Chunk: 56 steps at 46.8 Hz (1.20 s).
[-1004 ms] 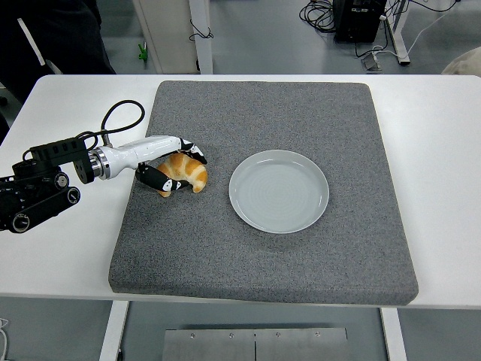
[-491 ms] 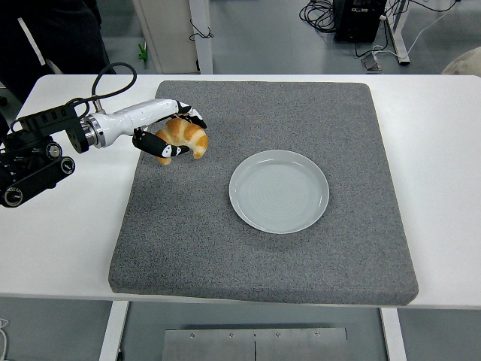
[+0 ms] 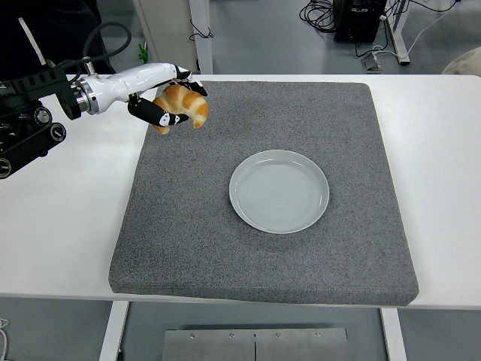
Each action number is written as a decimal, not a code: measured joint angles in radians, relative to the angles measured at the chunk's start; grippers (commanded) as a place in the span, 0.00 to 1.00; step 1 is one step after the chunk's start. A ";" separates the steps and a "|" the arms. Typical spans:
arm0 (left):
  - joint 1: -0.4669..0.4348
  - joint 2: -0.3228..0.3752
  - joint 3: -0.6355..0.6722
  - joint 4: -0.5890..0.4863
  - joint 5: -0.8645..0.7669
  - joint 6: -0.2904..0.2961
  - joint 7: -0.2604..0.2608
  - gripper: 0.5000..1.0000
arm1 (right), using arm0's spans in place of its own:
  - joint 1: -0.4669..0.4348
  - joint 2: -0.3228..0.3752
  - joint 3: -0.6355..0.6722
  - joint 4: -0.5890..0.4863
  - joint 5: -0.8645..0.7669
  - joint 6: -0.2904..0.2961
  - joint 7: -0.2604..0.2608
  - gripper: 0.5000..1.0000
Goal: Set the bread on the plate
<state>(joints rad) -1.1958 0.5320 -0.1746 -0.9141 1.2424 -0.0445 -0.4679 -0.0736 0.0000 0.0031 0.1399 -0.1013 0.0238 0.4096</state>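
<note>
My left hand (image 3: 174,104) is shut on a golden croissant (image 3: 185,104), holding it up in the air over the far left corner of the grey mat (image 3: 225,248). Black fingers wrap over and under the bread. The pale grey plate (image 3: 279,191) lies on the mat's middle, well to the right of and nearer than the hand. Nothing lies on the plate. My right arm does not show.
The grey mat covers most of the white table (image 3: 68,226). Beyond the table's far edge stand a table leg (image 3: 200,34) and cables (image 3: 323,11) on the floor. A dark-clothed person (image 3: 45,34) stands at the top left.
My left hand has lifted the croissant off the mat and carried it upward and toward the far left corner. The plate has not moved.
</note>
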 measured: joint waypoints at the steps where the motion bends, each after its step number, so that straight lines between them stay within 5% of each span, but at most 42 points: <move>1: -0.003 0.000 -0.003 0.000 0.000 -0.002 0.000 0.26 | 0.000 0.000 0.000 0.000 0.000 0.000 0.000 1.00; 14: -0.058 -0.007 -0.041 0.001 0.000 -0.041 0.004 0.28 | 0.000 0.000 0.000 0.000 0.000 0.000 0.000 1.00; 56: -0.070 -0.187 -0.078 -0.123 0.028 -0.049 0.032 0.30 | 0.000 0.000 0.000 0.000 0.000 0.000 0.000 1.00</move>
<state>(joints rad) -1.2655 0.3453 -0.2531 -1.0369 1.2709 -0.0935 -0.4356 -0.0738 0.0000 0.0031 0.1398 -0.1013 0.0233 0.4096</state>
